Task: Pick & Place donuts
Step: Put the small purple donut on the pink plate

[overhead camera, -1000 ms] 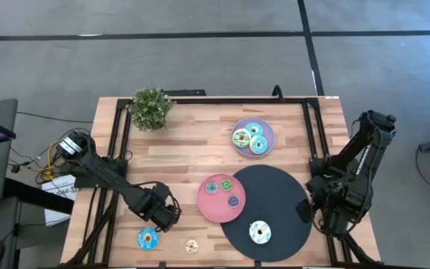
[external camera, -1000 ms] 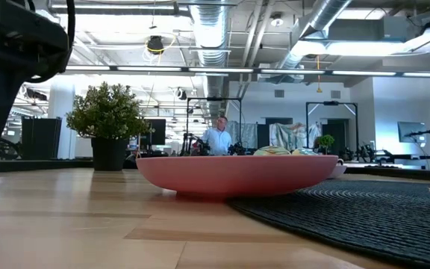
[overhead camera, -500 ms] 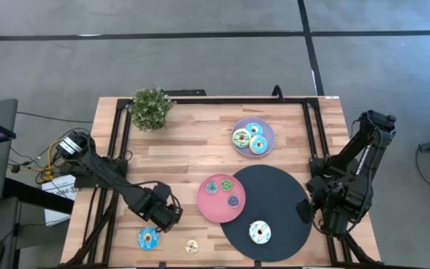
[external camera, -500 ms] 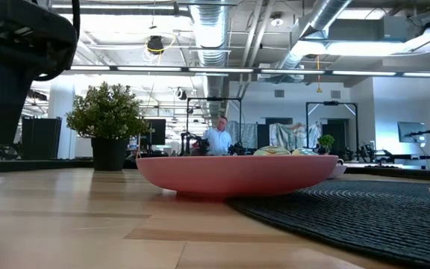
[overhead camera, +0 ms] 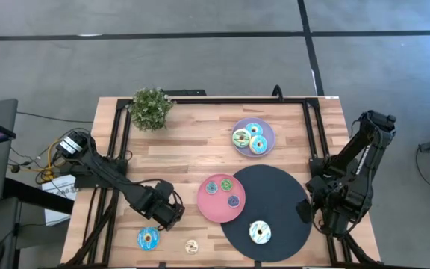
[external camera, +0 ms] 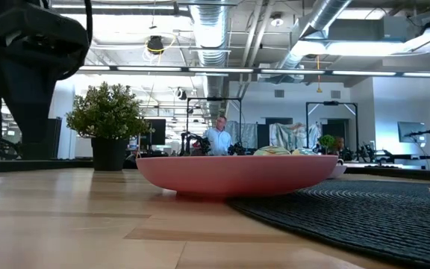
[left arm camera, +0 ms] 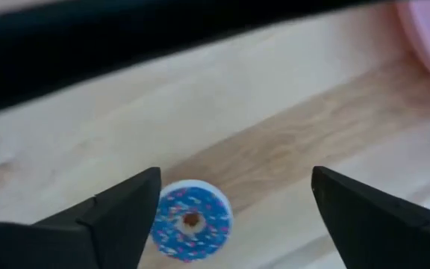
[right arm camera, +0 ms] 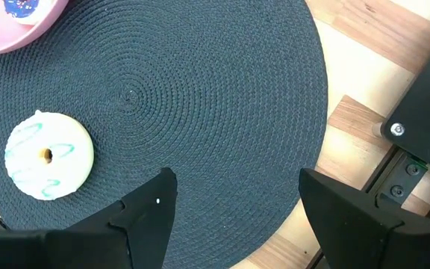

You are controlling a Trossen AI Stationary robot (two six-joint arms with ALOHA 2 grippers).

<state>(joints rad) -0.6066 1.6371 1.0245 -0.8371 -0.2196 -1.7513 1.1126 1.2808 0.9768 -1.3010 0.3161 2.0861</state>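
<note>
My left gripper is open above the wood near the table's near-left corner. In the left wrist view its fingers stand wide apart, with a blue sprinkled donut lying flat on the wood near one finger, untouched. Another blue donut and a small pale donut lie by the near edge. Three small donuts sit on the pink plate, and several on the lilac plate. A white donut lies on the black disc. My right gripper waits open over the disc's right part.
A potted plant stands at the far-left corner. Black frame rails run along the table's left, far and right sides. Bare wood lies between the plant and the pink plate. A person stands far back in the room.
In the low view my left arm has shifted a little toward the table's right. The donuts and plates lie as before.
</note>
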